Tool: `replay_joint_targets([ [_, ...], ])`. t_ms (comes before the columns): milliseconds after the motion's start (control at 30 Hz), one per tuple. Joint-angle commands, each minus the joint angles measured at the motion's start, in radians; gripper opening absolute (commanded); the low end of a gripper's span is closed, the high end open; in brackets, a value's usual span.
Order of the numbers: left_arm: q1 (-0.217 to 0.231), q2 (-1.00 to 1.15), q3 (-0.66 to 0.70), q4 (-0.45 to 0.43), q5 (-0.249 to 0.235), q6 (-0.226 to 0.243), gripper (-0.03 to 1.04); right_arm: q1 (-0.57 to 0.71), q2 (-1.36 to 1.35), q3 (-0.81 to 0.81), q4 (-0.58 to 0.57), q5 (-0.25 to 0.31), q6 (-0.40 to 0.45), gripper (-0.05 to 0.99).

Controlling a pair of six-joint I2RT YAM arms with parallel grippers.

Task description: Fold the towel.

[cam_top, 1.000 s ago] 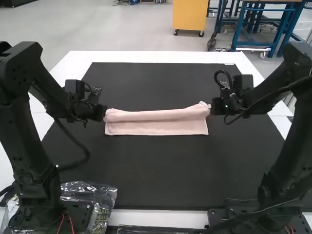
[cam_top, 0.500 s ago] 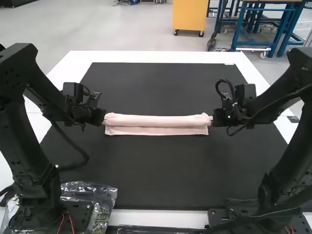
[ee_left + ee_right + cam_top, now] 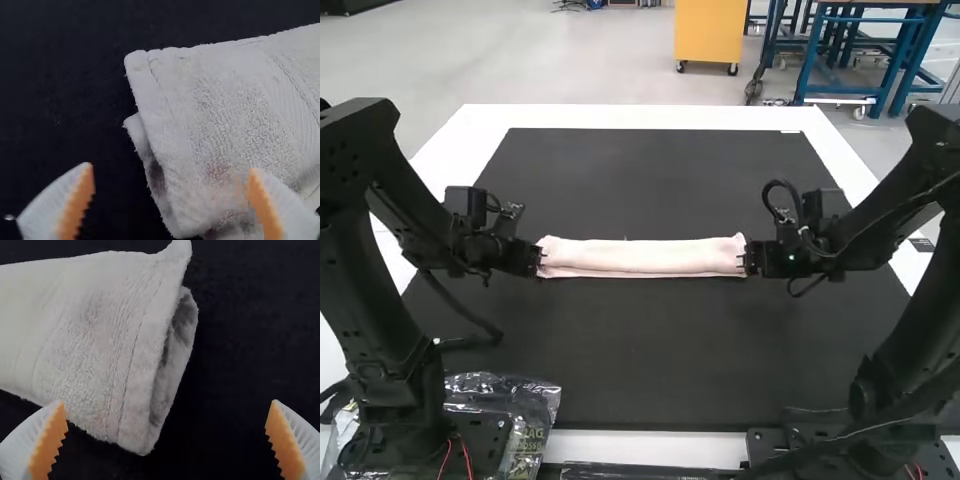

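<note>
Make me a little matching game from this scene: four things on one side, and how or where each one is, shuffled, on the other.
Things
1. Towel
2. Left gripper
3. Mat
4. Plastic bag

How or where
A. Shiny and crumpled, at the high view's lower left
B. Black, lying flat under the pink cloth
C. Folded into a long, narrow strip
D. Open, at one end of the cloth

Right pairs: 1-C, 2-D, 3-B, 4-A

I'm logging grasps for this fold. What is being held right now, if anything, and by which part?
Nothing is held: left gripper and right gripper are both open, at opposite ends of the folded towel.
</note>
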Motion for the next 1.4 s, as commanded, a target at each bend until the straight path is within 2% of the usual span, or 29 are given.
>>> replay_joint_targets([
  [0, 0.053, -0.023, 0.001, 0.033, 0.038, -0.031, 0.98, -0.026, -0.02, 0.059, -0.019, -0.009, 0.016, 0.92],
  [133, 0.145, -0.057, 0.001, 0.101, 0.077, -0.077, 0.98, -0.009, -0.02, 0.095, -0.052, -0.015, 0.024, 0.91],
  [167, 0.16, -0.06, 0.003, 0.114, 0.08, -0.094, 0.98, -0.003, -0.02, 0.098, -0.052, -0.015, 0.025, 0.91],
  [233, 0.18, -0.065, 0.006, 0.117, 0.081, -0.099, 0.97, 0.013, -0.013, 0.105, -0.05, -0.015, 0.025, 0.91],
  [600, 0.19, -0.088, 0.01, 0.081, 0.093, -0.1, 0.97, 0.08, 0.121, 0.16, -0.003, 0.009, 0.036, 0.91],
  [733, 0.187, -0.102, 0.01, 0.073, 0.1, -0.105, 0.97, 0.086, 0.154, 0.163, 0.047, 0.024, 0.042, 0.91],
  [800, 0.187, -0.111, 0.009, 0.07, 0.1, -0.105, 0.97, 0.089, 0.173, 0.172, 0.045, 0.024, 0.041, 0.88],
  [833, 0.185, -0.112, 0.009, 0.067, 0.101, -0.105, 0.97, 0.092, 0.184, 0.174, 0.047, 0.024, 0.041, 0.82],
  [867, 0.185, -0.114, 0.009, 0.065, 0.1, -0.105, 0.97, 0.094, 0.191, 0.174, 0.047, 0.023, 0.038, 0.65],
  [933, 0.187, -0.116, 0.007, 0.062, 0.101, -0.105, 0.97, 0.094, 0.196, 0.167, 0.06, 0.008, 0.027, 0.01],
  [1067, 0.19, -0.116, 0.006, 0.062, 0.101, -0.105, 0.97, 0.063, 0.194, 0.154, 0.074, -0.019, 0.061, -0.03],
  [1167, 0.191, -0.116, 0.007, 0.062, 0.104, -0.105, 0.97, -0.035, 0.167, 0.148, 0.073, -0.02, 0.042, -0.03],
  [1367, 0.188, -0.116, 0.015, 0.065, 0.104, -0.105, 0.97, -0.196, 0.032, 0.197, -0.099, -0.062, -0.03, -0.03],
])
